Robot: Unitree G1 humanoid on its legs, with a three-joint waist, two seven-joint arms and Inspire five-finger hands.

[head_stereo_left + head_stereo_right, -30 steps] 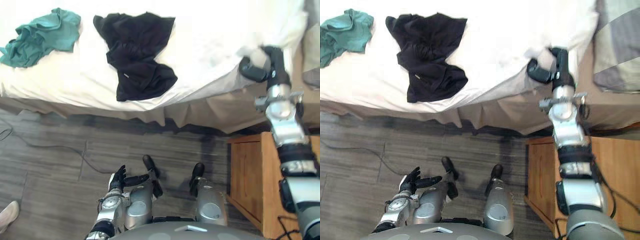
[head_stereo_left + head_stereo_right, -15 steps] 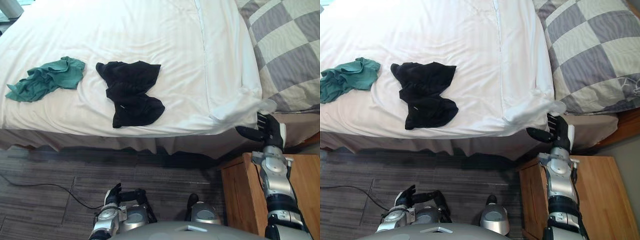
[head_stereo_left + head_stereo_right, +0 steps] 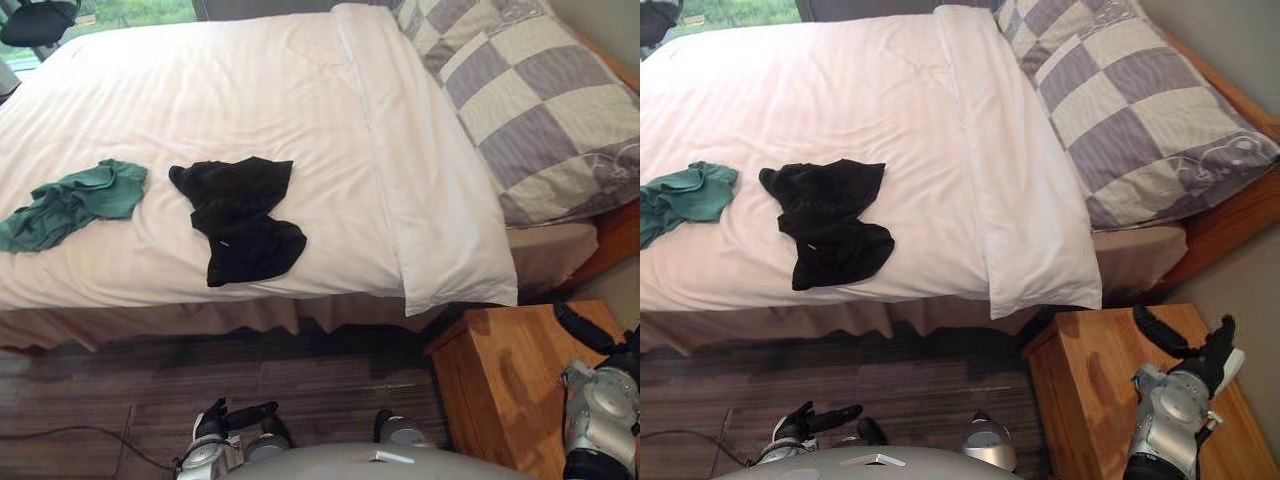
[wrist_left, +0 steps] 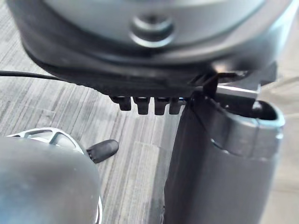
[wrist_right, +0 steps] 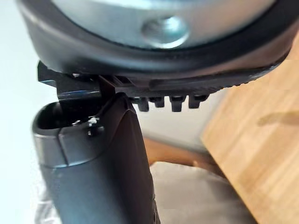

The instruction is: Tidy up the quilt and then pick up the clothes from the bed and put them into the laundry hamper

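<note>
At nine o'clock in the head views, we see the green garment (image 3: pixel 70 203) lying crumpled on the white quilt (image 3: pixel 250 110), close to the near edge of the bed. Just to its right, towards the centre and apart from it, lies the black garment (image 3: pixel 240 222), bunched up, with its lower part near the bed's edge. The quilt itself lies spread flat and fairly smooth. Its turned-back top band (image 3: pixel 1012 180) runs from twelve o'clock down to the near corner, where it hangs a little over the beige bed skirt (image 3: pixel 840 318). At two o'clock the grey-and-cream checked pillow (image 3: pixel 1130 100) rests beside that band.

Down at seven o'clock our left hand (image 3: pixel 800 422) hangs low over the dark plank floor (image 3: pixel 920 385). Its fingers are straight and spread, and there is nothing in them. At four to five o'clock stands the wooden nightstand (image 3: pixel 1090 380), and above its far corner we find our right hand (image 3: pixel 1205 362). Its thumb and fingers are splayed wide apart, it is empty, and it is well clear of the quilt.
</note>
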